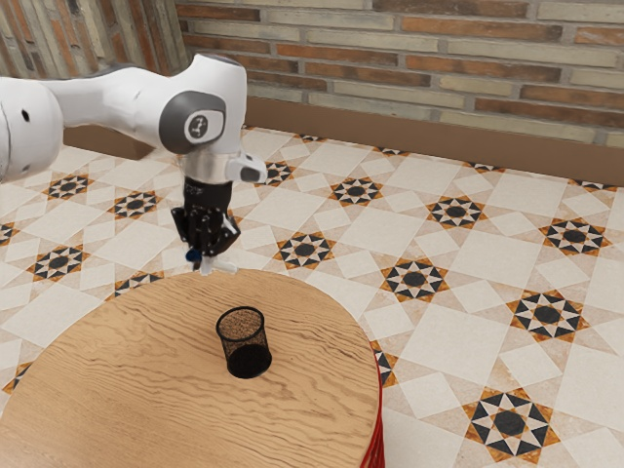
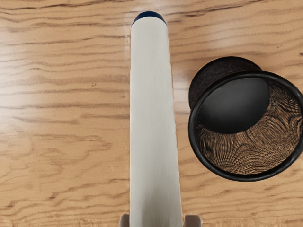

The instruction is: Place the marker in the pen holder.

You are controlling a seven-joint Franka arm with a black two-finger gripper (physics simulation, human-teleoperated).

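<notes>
Aloft and gripped, but off to one side of its target

The black two-finger gripper (image 1: 202, 261) is closed on a thick white marker with a dark blue end (image 2: 154, 118), its fingers parted by about the barrel's width, one against each side. The marker is above the round wooden table (image 1: 127, 370), its long axis running across rather than upright, the blue end reaching out from the fingers. Beyond its flank, lower down, the round black mesh pen holder (image 1: 241, 338) stands upright on the table, mouth up. In the exterior view it lies nearer the camera and a little to the right of the gripper. So the next move, I judge, is sideways from the barrel toward that mouth, with the marker tipped nearer vertical before lowering; laid across, it would likely catch the rim.
</notes>
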